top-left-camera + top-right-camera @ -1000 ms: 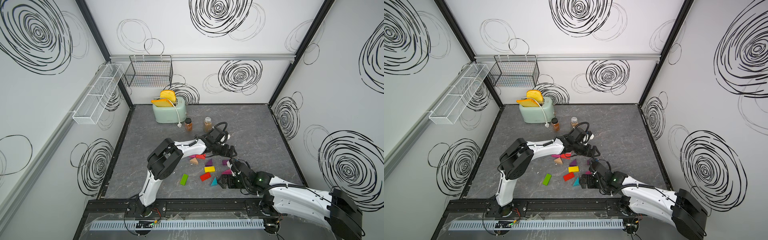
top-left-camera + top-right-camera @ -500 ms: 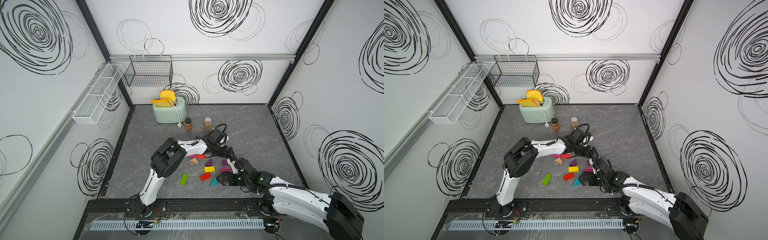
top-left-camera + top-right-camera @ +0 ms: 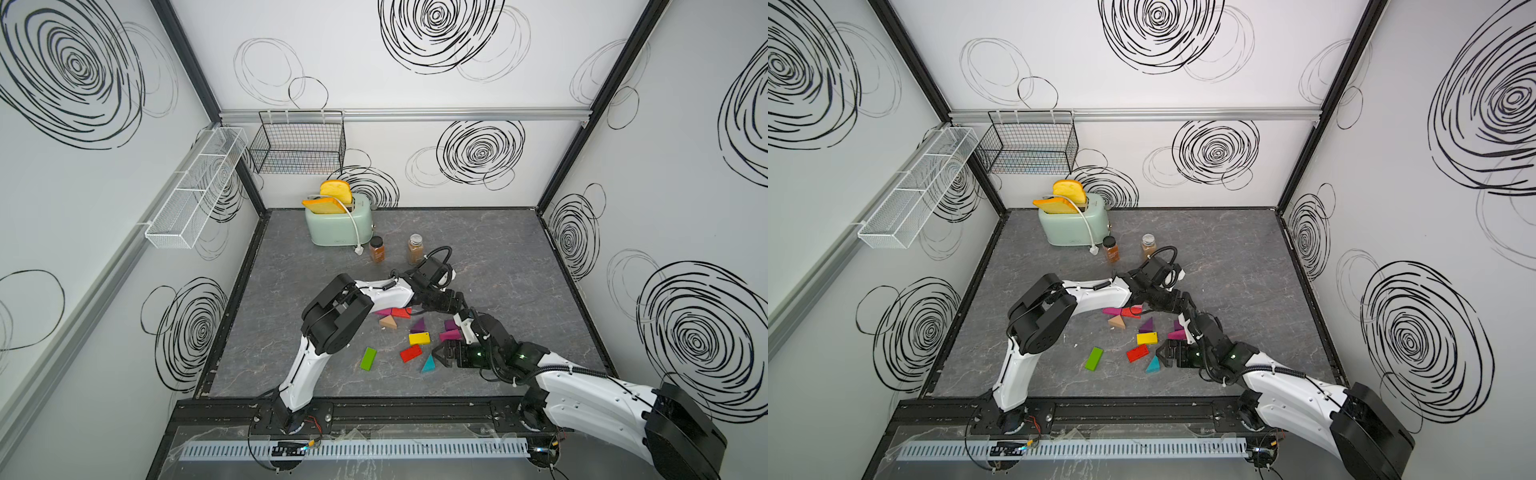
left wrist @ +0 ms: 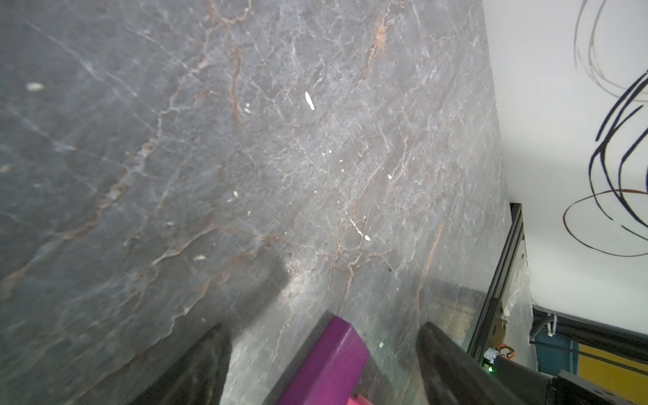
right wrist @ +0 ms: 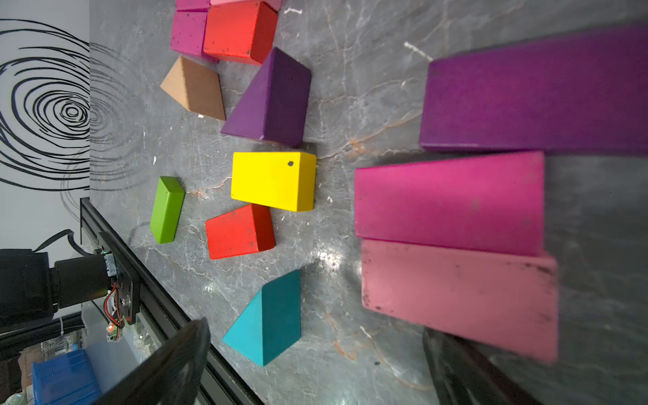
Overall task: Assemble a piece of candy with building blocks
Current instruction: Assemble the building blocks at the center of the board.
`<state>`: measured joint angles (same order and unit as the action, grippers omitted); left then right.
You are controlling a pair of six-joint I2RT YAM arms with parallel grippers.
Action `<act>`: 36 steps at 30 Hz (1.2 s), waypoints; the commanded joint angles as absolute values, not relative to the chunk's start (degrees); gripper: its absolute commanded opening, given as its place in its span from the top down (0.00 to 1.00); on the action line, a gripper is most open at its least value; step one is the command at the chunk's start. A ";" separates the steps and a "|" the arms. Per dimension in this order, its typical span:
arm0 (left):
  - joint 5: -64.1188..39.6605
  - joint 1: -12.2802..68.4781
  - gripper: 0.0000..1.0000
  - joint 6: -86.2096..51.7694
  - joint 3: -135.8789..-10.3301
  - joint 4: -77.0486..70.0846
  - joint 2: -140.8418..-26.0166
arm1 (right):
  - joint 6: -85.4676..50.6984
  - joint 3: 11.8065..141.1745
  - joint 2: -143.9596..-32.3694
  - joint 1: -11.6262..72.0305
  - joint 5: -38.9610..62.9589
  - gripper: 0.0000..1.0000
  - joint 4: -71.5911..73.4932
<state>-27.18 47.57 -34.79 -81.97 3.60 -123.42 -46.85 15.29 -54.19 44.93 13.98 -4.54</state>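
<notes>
Left wrist view: left gripper (image 4: 324,329) has its jaws apart, straddling the end of purple brick (image 4: 326,361), gap each side, nothing gripped. Right wrist view: right gripper (image 5: 315,328) is wide open and empty, with teal wedge (image 5: 270,319) just ahead of it. Pink brick (image 5: 459,298), magenta brick (image 5: 449,203) and the purple brick lie flat side by side on grey table (image 5: 368,105). Yellow brick (image 5: 273,180), red brick (image 5: 238,231), green brick (image 5: 166,208), purple wedge (image 5: 273,101) and tan wedge (image 5: 194,87) are scattered nearby.
</notes>
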 commanded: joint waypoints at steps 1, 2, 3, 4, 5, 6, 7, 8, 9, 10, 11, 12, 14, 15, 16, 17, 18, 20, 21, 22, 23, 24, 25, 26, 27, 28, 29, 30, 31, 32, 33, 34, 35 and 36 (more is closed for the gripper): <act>-33.07 50.28 0.13 -33.01 -81.57 6.06 -124.89 | -47.29 14.11 -55.64 42.89 8.83 0.01 -2.04; -33.20 50.27 0.14 -33.05 -81.73 6.05 -125.06 | -47.29 14.08 -55.55 42.66 8.52 0.01 -1.94; -33.18 50.27 0.14 -33.13 -81.90 6.11 -125.13 | -47.29 14.01 -55.46 42.39 8.14 0.01 -1.86; -33.09 50.27 0.14 -33.29 -82.09 6.15 -125.16 | -47.22 14.02 -55.50 42.00 8.00 0.01 -1.61; -33.01 50.12 0.14 -33.31 -82.30 6.20 -125.09 | -47.04 13.90 -55.50 41.54 8.00 0.01 -1.50; -32.88 49.97 0.14 -33.40 -82.50 6.33 -124.96 | -46.64 13.89 -55.54 40.88 8.01 0.01 -1.57; -32.72 49.88 0.14 -33.40 -82.61 6.36 -124.89 | -46.38 13.90 -55.47 40.21 8.10 0.01 -1.58; -32.69 49.60 0.14 -33.48 -82.70 6.39 -124.73 | -46.03 13.81 -55.42 39.47 8.31 0.01 -1.50; -32.77 49.32 0.14 -33.57 -82.87 6.42 -124.72 | -45.60 13.78 -55.22 38.68 8.51 0.01 -1.44; -32.90 49.06 0.14 -33.57 -83.01 6.37 -124.76 | -45.25 13.69 -55.12 37.99 8.72 0.01 -1.34; -33.12 48.79 0.14 -33.66 -83.26 6.41 -124.89 | -44.81 13.68 -55.11 37.14 9.05 0.01 -1.17; -33.46 48.54 0.14 -33.60 -83.61 6.58 -125.26 | -44.29 13.63 -55.16 36.34 9.52 0.01 -0.89; -33.98 48.28 0.14 -33.55 -84.26 6.68 -125.87 | -43.54 13.63 -55.58 34.87 10.72 0.01 -0.17; -34.28 48.17 0.14 -33.57 -84.52 6.64 -126.18 | -43.27 13.55 -55.92 34.34 11.64 0.01 0.39; -34.49 48.11 0.14 -33.66 -84.76 6.59 -126.42 | -43.16 13.38 -56.21 33.89 12.28 0.01 0.98; -34.60 48.12 0.14 -33.66 -84.98 6.55 -126.60 | -42.94 13.39 -56.67 33.67 12.79 0.01 1.28; -34.54 48.09 0.14 -33.75 -85.20 6.68 -126.80 | -42.68 13.50 -57.09 33.63 13.15 0.01 1.41; -34.59 48.00 0.15 -33.82 -85.58 6.77 -127.15 | -42.36 13.60 -57.80 33.64 13.75 0.01 1.51; -34.65 47.90 0.15 -33.79 -85.76 6.84 -127.26 | -42.27 13.41 -58.05 33.65 13.88 0.01 1.61; -34.56 47.90 0.15 -33.84 -85.99 6.94 -127.43 | -42.28 13.24 -58.20 33.61 13.97 0.01 1.90; -34.65 47.82 0.15 -33.96 -86.17 6.85 -127.68 | -42.28 13.04 -58.21 33.59 14.06 0.01 2.09; -35.01 47.81 0.15 -34.16 -86.51 6.72 -127.98 | -42.34 12.98 -58.02 33.50 14.13 0.01 2.09; -35.22 47.81 0.16 -34.40 -86.88 6.60 -128.27 | -42.28 13.00 -57.88 33.36 14.15 0.01 1.88; -35.46 47.82 0.16 -34.60 -87.51 6.59 -128.72 | -42.28 12.97 -57.39 33.25 14.08 0.01 1.49; -35.70 47.82 0.16 -34.78 -88.15 6.59 -129.14 | -42.29 12.85 -56.71 33.06 13.83 0.01 0.98; -35.88 47.90 0.16 -34.97 -88.77 6.66 -129.54 | -42.32 12.76 -55.97 32.80 13.48 0.01 0.57; -35.95 47.90 0.17 -35.15 -89.60 6.82 -129.99 | -42.36 12.51 -54.96 32.40 13.05 0.01 0.13; -36.15 48.00 0.17 -35.16 -90.47 7.13 -130.50 | -42.45 12.23 -53.95 31.92 12.75 0.01 -0.04; -36.19 48.10 0.17 -35.16 -91.34 7.46 -130.92 | -42.45 11.93 -53.23 31.30 12.88 0.01 0.00; -36.21 48.16 0.17 -35.15 -92.19 7.98 -131.28 | -42.22 11.84 -52.71 30.57 13.17 0.01 -0.17; -36.19 48.16 0.17 -35.03 -92.95 8.35 -131.69 | -41.84 11.73 -52.60 29.73 13.63 0.01 -0.18; -36.17 48.16 0.17 -35.07 -93.46 8.66 -131.91 | -41.44 11.70 -52.78 29.00 14.03 0.01 -0.18; -36.18 48.16 0.17 -35.07 -94.03 8.92 -132.25 | -40.95 11.90 -53.11 28.47 14.38 0.01 -0.05; -36.06 48.08 0.17 -35.07 -94.34 9.12 -132.49 | -40.59 11.96 -53.45 27.69 14.78 0.01 0.04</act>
<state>-34.26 47.46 -34.70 -92.66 6.81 -130.67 -41.93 12.49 -53.19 29.36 14.70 0.93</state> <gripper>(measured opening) 0.834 0.990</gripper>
